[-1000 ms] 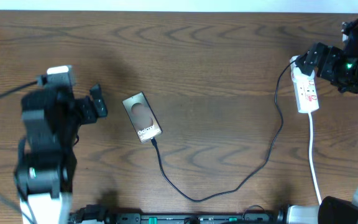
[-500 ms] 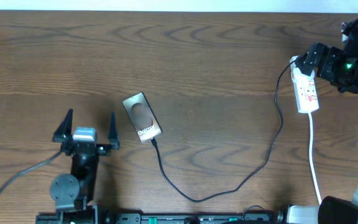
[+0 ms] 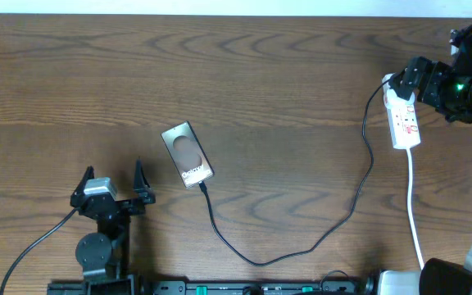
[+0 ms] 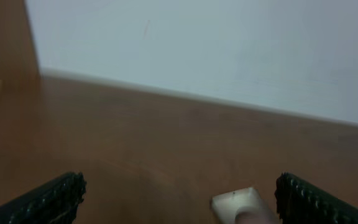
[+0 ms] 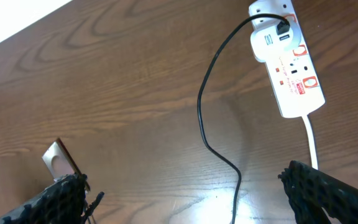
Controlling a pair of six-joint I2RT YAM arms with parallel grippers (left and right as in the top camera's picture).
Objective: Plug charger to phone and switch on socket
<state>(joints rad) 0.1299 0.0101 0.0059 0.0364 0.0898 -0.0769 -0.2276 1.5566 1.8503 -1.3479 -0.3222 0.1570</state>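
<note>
The phone (image 3: 187,154) lies face up left of the table's middle. The black charger cable (image 3: 256,260) runs from its near end in a loop along the front and up to the white socket strip (image 3: 406,123) at the far right. My left gripper (image 3: 112,182) is open and empty, well above the table at the front left, apart from the phone. Its wrist view shows a phone corner (image 4: 244,205) between the fingers (image 4: 48,199). My right gripper (image 3: 412,82) is open above the strip's far end. Its wrist view shows the strip (image 5: 289,68), the cable (image 5: 210,124) plugged into it, and the phone (image 5: 59,162).
The strip's white cord (image 3: 415,213) runs toward the front right edge. The right arm's body (image 3: 465,86) fills the far right corner. A black rail (image 3: 244,288) lies along the table's front edge. A white wall (image 4: 229,50) stands behind the table.
My left arm has swung down and drawn back to the front left, its gripper now open and pointing away across the table. The right arm, phone and cable have not moved.
</note>
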